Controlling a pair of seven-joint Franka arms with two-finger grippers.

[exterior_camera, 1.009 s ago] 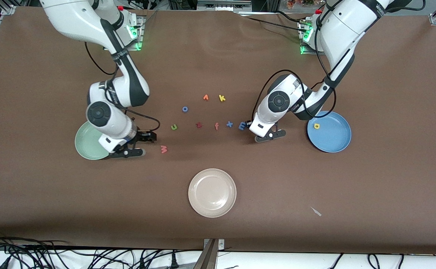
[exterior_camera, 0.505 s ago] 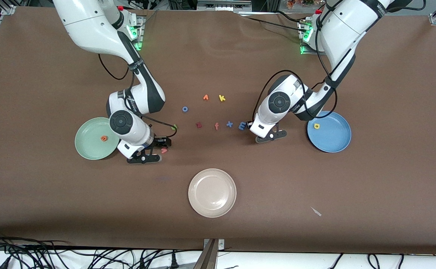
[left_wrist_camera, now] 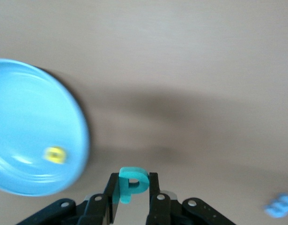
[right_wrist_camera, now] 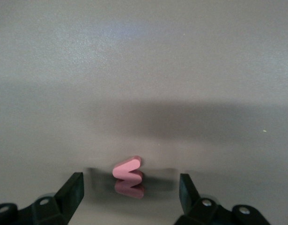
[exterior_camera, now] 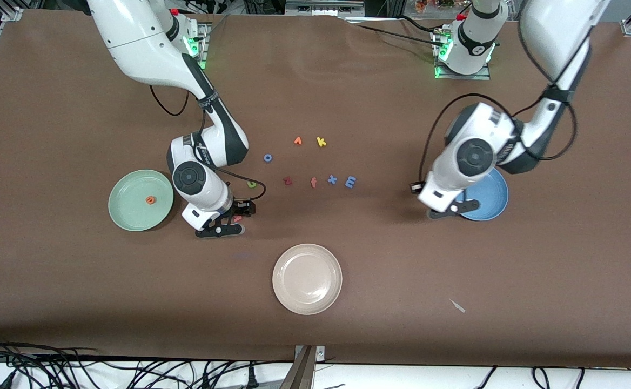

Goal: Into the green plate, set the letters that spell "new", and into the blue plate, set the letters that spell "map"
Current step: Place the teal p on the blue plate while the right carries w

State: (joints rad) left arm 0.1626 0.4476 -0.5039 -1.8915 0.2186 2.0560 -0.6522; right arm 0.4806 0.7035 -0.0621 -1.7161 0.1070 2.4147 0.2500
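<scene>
The teal "p" (left_wrist_camera: 133,183) stands upright, pinched in my shut left gripper (left_wrist_camera: 133,186), which hangs at the rim of the blue plate (exterior_camera: 491,197). The yellow "a" (left_wrist_camera: 55,154) lies in that plate (left_wrist_camera: 26,126). My right gripper (right_wrist_camera: 129,187) is open low over the table, one finger on each side of the salmon "w" (right_wrist_camera: 129,176), touching neither side of it. The orange "e" (exterior_camera: 150,200) lies in the green plate (exterior_camera: 132,213). The green "n" (exterior_camera: 252,184) and light-blue "m" (exterior_camera: 350,182) lie on the table between the arms.
Loose letters lie in the middle: dark red "z" (exterior_camera: 288,181), orange "f" (exterior_camera: 313,182), blue "x" (exterior_camera: 332,180), blue "o" (exterior_camera: 268,158), yellow "k" (exterior_camera: 321,141) and one more orange piece (exterior_camera: 297,141). A cream plate (exterior_camera: 307,300) sits nearer the camera.
My left arm has swung away from the "m" to the blue plate's rim. My right arm has moved from over the green plate to straddle the "w", uncovering the "e".
</scene>
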